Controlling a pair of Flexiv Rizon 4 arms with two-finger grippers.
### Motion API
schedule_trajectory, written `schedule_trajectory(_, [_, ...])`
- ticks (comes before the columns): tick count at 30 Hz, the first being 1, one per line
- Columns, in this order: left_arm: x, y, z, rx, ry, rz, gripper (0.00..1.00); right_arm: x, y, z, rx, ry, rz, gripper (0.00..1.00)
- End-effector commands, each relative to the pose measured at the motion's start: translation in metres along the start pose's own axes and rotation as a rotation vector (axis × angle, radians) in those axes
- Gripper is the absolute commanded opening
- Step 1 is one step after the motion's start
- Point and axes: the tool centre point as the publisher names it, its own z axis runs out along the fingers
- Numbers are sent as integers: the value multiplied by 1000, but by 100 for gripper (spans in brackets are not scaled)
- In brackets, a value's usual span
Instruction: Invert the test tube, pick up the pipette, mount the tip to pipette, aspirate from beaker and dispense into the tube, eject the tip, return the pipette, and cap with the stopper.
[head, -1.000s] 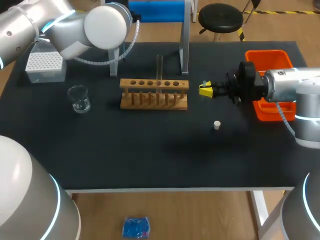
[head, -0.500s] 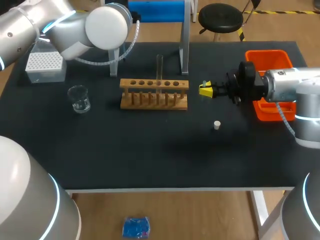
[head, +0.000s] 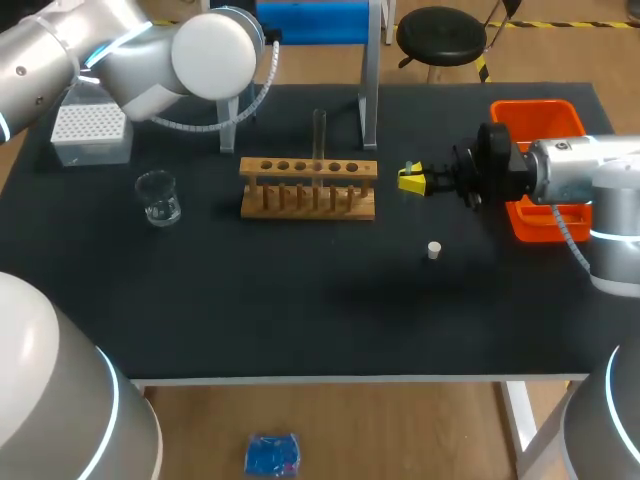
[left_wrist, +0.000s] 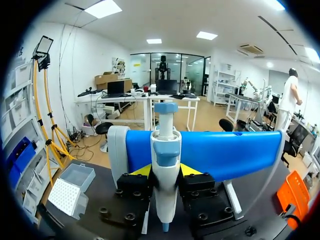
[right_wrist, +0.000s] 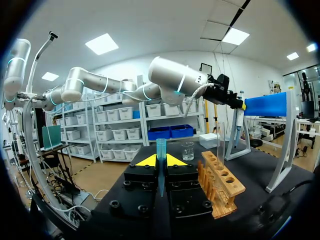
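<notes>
A white and blue pipette (left_wrist: 165, 150) hangs on the blue-topped stand (left_wrist: 225, 152). My left gripper (left_wrist: 165, 172) is shut on its body, one finger pressing from each side. In the head view my left arm covers that gripper at the back stand (head: 368, 80). My right gripper (head: 410, 180) hovers right of the wooden rack (head: 308, 188), shut on a blue pipette tip (right_wrist: 161, 147). A glass test tube (head: 319, 135) stands upright in the rack. The beaker (head: 158, 197) sits left of the rack. The small white stopper (head: 434, 250) lies on the mat in front of my right gripper.
A white tip box (head: 90, 130) stands at the back left. An orange bin (head: 540, 125) sits at the right edge, partly under my right arm. The dark mat (head: 300, 310) covers the table in front of the rack.
</notes>
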Motion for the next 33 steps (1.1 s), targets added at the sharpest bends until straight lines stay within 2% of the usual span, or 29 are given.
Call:
schedule_trajectory(1, [1, 2, 2, -8, -5, -3, 0, 0, 0, 0, 1, -2, -1, 0])
schedule_trajectory(11, [-2, -5, 4, 0, -14, -2, 0, 0, 0, 0, 1, -2, -1, 0])
schedule_trajectory(26, [-5, -40, -7, 62, -24, 30, 0, 0, 0, 0, 1, -2, -1, 0])
schedule_trajectory(33, [-4, -48, -12, 75, -25, 37, 0, 0, 0, 0, 1, -2, -1, 0])
